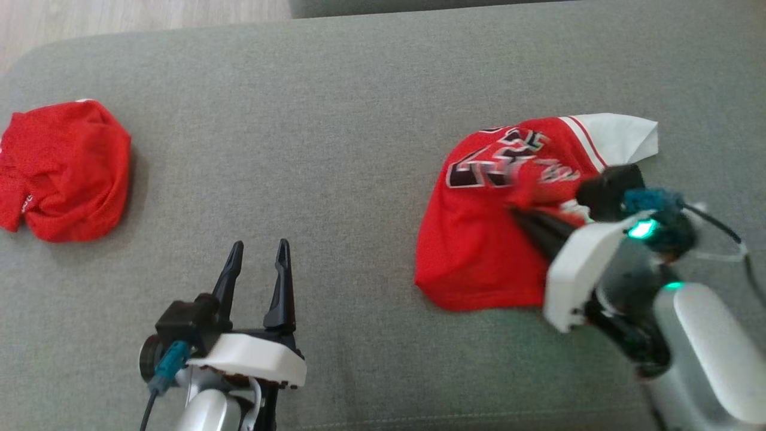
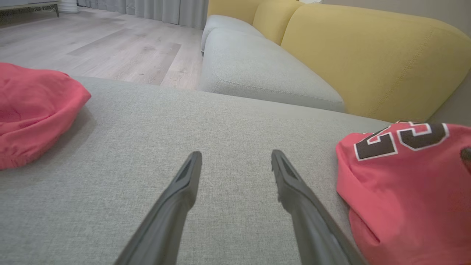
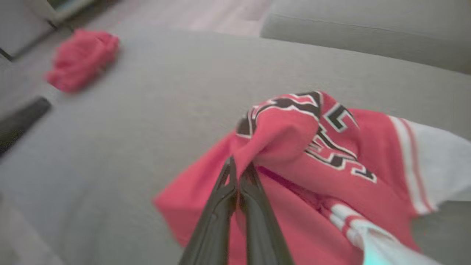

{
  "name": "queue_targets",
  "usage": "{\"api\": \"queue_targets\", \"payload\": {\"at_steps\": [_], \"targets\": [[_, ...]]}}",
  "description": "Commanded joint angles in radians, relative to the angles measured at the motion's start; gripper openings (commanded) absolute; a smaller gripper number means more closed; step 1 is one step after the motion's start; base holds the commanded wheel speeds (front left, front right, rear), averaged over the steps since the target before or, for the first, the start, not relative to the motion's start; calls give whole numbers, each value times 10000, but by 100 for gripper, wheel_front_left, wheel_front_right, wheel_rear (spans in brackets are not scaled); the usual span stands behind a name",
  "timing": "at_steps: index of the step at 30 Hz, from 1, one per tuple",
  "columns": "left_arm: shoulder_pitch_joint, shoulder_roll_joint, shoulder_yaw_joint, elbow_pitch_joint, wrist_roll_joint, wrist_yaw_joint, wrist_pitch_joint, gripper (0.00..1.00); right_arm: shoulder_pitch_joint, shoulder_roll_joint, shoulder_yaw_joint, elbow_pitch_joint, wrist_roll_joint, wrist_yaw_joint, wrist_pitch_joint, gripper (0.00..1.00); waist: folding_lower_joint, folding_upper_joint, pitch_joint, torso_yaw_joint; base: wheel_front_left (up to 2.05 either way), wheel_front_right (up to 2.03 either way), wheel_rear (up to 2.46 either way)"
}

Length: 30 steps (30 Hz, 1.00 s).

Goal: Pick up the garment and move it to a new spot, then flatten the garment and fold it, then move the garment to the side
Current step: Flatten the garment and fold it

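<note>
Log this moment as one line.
phase: grasp | right hand: shut on red jersey, fold pinched | left hand: open, empty, above grey cushion | other red garment: lying far left

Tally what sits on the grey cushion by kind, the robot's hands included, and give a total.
Garments: 2, the red jersey with black lettering and white trim, and the plain red bundle.
Robot hands: 2, the left hand open over bare cushion, and the right hand shut on a fold of the red jersey.
Total: 4
</note>
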Motion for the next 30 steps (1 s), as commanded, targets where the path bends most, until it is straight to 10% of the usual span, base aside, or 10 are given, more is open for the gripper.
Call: {"api": "queue_targets", "payload": {"at_steps": [1, 8, 19, 20, 21, 22, 30], "targets": [[-300, -19, 272, -301, -45, 30, -122, 100, 2, 385, -75, -657, 577, 75, 209, 0, 0, 0, -30, 9, 0, 0, 0], [-320, -19, 227, -262, -81, 36, -122, 100, -600, 2091, -423, -1458, 2340, 75, 1630, 0, 0, 0, -188, 183, 0, 0, 0], [-366, -19, -108, -259, -343, 164, -122, 100, -1718, 2551, -609, 795, 4509, 75, 1336, 0, 0, 0, -349, 921, 0, 0, 0], [-370, -19, -149, -273, -367, 186, -122, 100, -1854, 2552, -580, 1143, 4219, 75, 1196, 10, 0, 0, -324, 976, 0, 0, 0], [-380, -19, -182, -289, -396, 211, -122, 100, -1979, 2552, -541, 1451, 3944, 75, 1046, 72, 0, 0, -299, 1025, 0, 0, 0], [-396, -19, -219, -304, -421, 231, -122, 100, -2096, 2553, -475, 1693, 3612, 75, 910, 100, 0, 0, -268, 1073, 0, 0, 0], [-394, -19, -126, -427, -473, 351, -122, 100, -2075, 2154, 288, 803, 732, 75, -12, 100, 0, 0, -93, 1050, 0, 0, 0]]}}
